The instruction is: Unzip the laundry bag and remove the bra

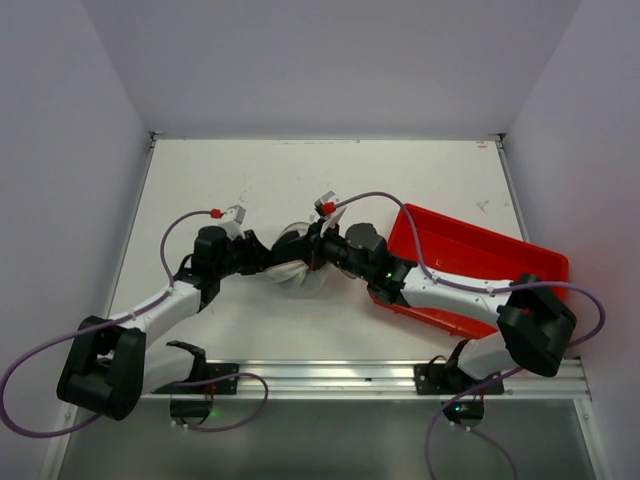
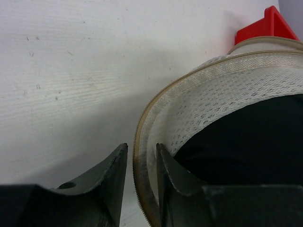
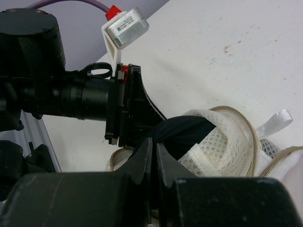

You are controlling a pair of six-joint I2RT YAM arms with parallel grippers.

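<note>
Left wrist: left fingers (image 2: pixel 111 184) released astride one laundry bag (image 2: pixel 213 94); right fingers (image 3: pixel 139 165) clenched.

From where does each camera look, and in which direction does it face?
Top external: above, behind the bases, facing down on the table; both arms show.
Left wrist: looks past left end effector at the laundry bag rim.
Right wrist: looks past right end effector toward the left arm.
Both wrist views share the bag.
</note>
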